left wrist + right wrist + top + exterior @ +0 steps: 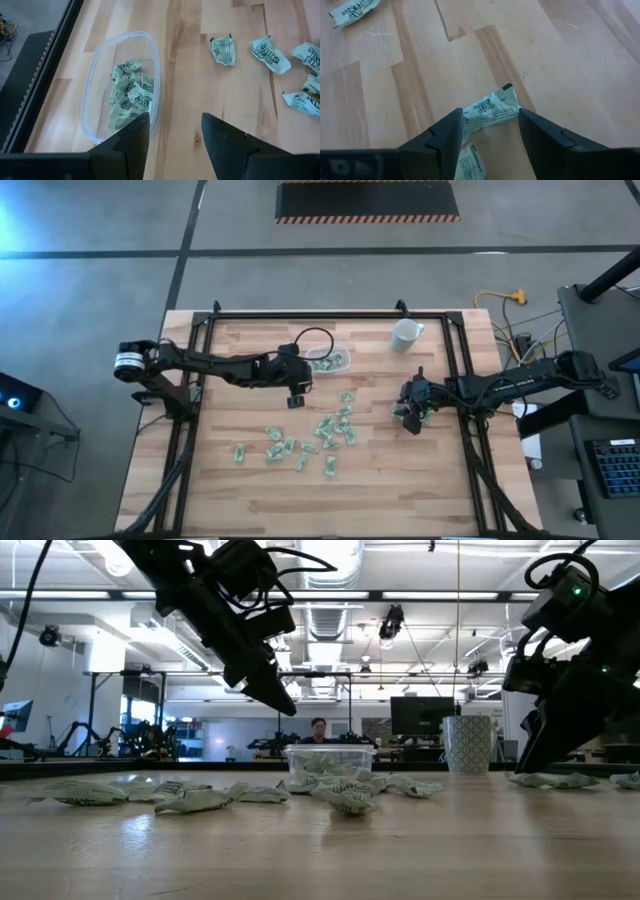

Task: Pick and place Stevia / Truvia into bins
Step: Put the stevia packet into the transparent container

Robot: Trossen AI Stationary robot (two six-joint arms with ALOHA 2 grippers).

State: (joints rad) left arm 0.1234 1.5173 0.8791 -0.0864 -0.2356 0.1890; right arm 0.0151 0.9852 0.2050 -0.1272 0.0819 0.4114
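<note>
Beside the clear container [328,359], on its side toward the table's middle, the left gripper [172,131] hangs above the wood with its fingers spread and nothing between them. Several green-and-white sweetener packets [129,94] lie heaped inside the container, which rests on the wooden table [250,480] near the far rail. A white cup [405,334] stands well apart from the container, along the same far edge.

Most loose packets [335,428] are scattered on the table nearer the front than the container, spread from below it toward the table's centre, and a few more [269,49] lie just beyond the left gripper's reach line.

Farther from the container than the cup is, toward the right rail, the right gripper [487,131] sits low at the table surface. Its fingers are parted and straddle one packet [490,111], which lies flat on the wood between them; whether the pads touch it cannot be told. A second packet [470,167] lies just under the same gripper.
</note>
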